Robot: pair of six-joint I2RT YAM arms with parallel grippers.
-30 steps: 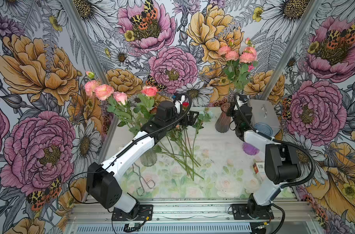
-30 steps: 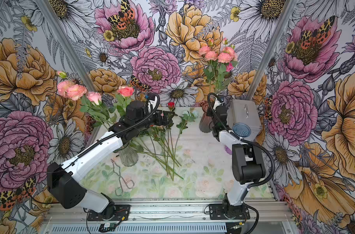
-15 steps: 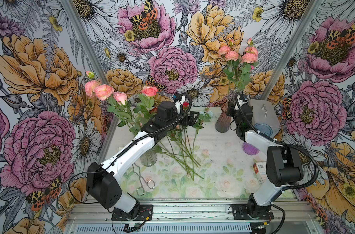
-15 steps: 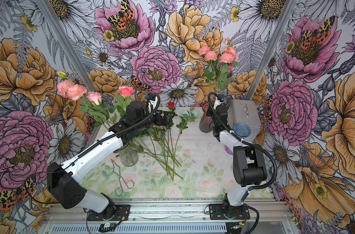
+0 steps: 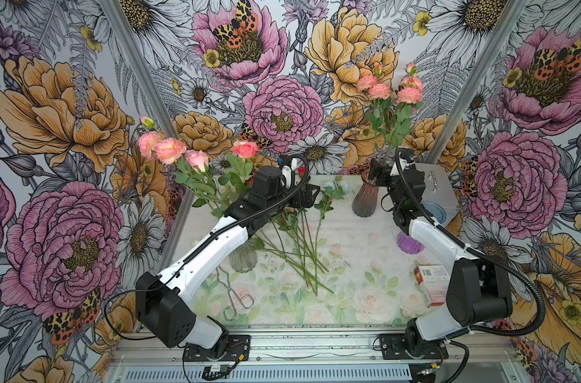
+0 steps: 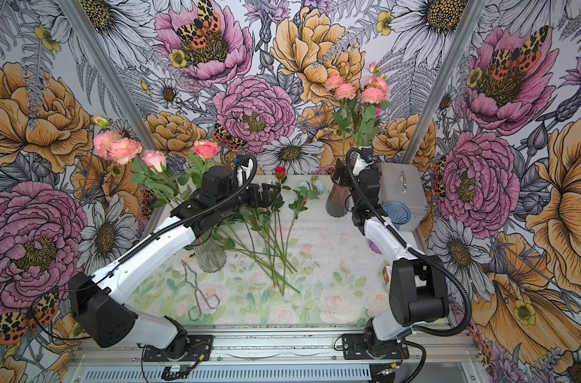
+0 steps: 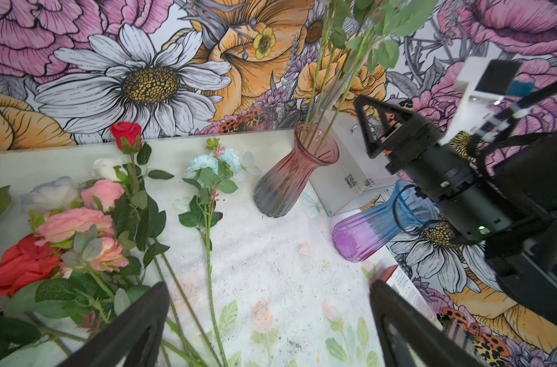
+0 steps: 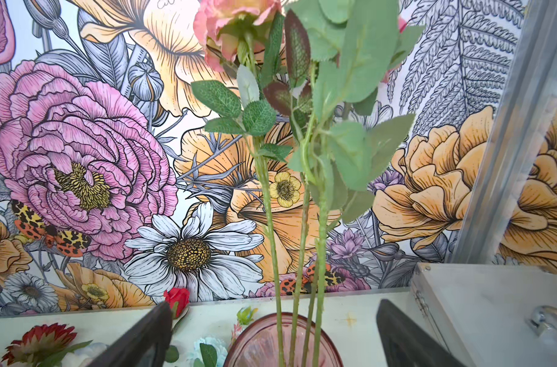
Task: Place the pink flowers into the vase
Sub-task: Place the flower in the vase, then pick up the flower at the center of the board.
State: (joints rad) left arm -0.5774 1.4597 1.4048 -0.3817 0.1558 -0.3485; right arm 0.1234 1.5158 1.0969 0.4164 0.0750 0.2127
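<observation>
A: State of right gripper point(image 8: 274, 303)?
B: Jaws spread wide, gripping nothing. Stems of the pink flowers point(image 8: 272, 222) stand in the vase point(image 8: 255, 348) between them, clear of both fingers.
A: And left gripper point(image 7: 267, 284)?
B: Wide too, empty, over the table. Its wrist view shows loose pink blooms point(image 7: 73, 222) beside a red rose point(image 7: 126, 133); in both top views the arm mostly hides them.

Flowers point(image 5: 387, 96) in the vase point(image 5: 365, 199) at back right of the table point(image 5: 349, 285), loose stems point(image 5: 302, 245) centre, tongs point(image 5: 233, 295) front left.
</observation>
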